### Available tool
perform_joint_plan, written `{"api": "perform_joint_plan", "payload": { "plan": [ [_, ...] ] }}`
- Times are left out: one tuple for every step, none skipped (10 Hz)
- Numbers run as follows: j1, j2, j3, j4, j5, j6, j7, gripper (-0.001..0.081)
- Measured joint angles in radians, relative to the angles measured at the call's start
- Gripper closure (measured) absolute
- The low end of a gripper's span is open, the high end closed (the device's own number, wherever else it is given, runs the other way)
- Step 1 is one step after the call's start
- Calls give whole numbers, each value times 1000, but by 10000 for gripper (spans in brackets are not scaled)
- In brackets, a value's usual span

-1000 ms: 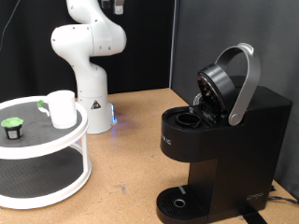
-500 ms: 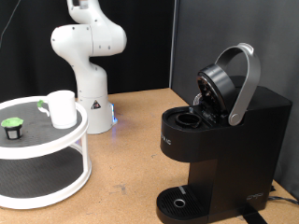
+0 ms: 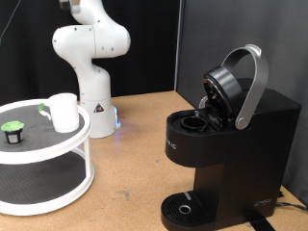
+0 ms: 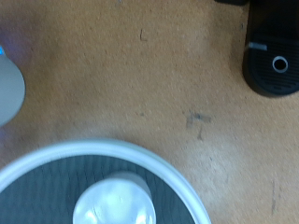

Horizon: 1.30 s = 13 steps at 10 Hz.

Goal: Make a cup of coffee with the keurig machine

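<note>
1. Nearest in the exterior view, the boxy matte black keurig machine (image 3: 226, 154) is seen at the right, standing on the brown wooden table (image 3: 135, 144).
2. Its grey-silver arched lid handle (image 3: 252, 85) is raised, so the round brew head (image 3: 223, 91) is tilted up and the pod chamber (image 3: 197, 122) is left uncovered.
3. The round drip base (image 3: 183, 208) at the machine's foot is bare; in the wrist view it is seen from above as a dark disc (image 4: 274, 67).
4. At the exterior view's left, a white two-tier round stand (image 3: 43, 164) with dark shelves is found, well apart from the machine.
5. On its upper shelf the small plain white cylindrical cup (image 3: 64, 112) is set upright; in the wrist view it is seen blurred (image 4: 114, 203) inside the stand's white rim (image 4: 103, 149).
6. A small dark pod with a green top (image 3: 12, 132) is placed on the same shelf, near the cup but apart from it, towards the exterior view's left.
7. Farthest back, the white robot arm (image 3: 89, 53) is seen on its base, rising out of the exterior view's top.
8. The gripper is only partly shown at the exterior view's top edge, and its state cannot be told.
</note>
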Motion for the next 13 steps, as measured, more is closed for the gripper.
{"api": "perform_joint_plan", "payload": {
  "plan": [
    [-6, -1, -29, -7, -27, 12, -35, 1],
    [-15, -1, -61, -8, -52, 13, -66, 1],
    [-23, 0, -91, -8, -76, 13, -89, 1],
    [-32, 2, -121, -6, -99, 15, -111, 1],
    [-39, 6, -151, -2, -122, 16, -138, 1],
    [-41, 11, -179, 5, -143, 16, -154, 1],
    [-43, 19, -199, 13, -159, 16, -157, 1],
    [-44, 28, -213, 20, -171, 16, -158, 1],
    [-45, 38, -223, 27, -179, 16, -158, 1],
    [-45, 47, -230, 31, -185, 18, -158, 1],
    [-44, 52, -237, 33, -189, 20, -162, 1],
    [-44, 55, -244, 33, -189, 29, -168, 1],
    [-44, 55, -248, 33, -189, 36, -170, 1]
  ]
}}
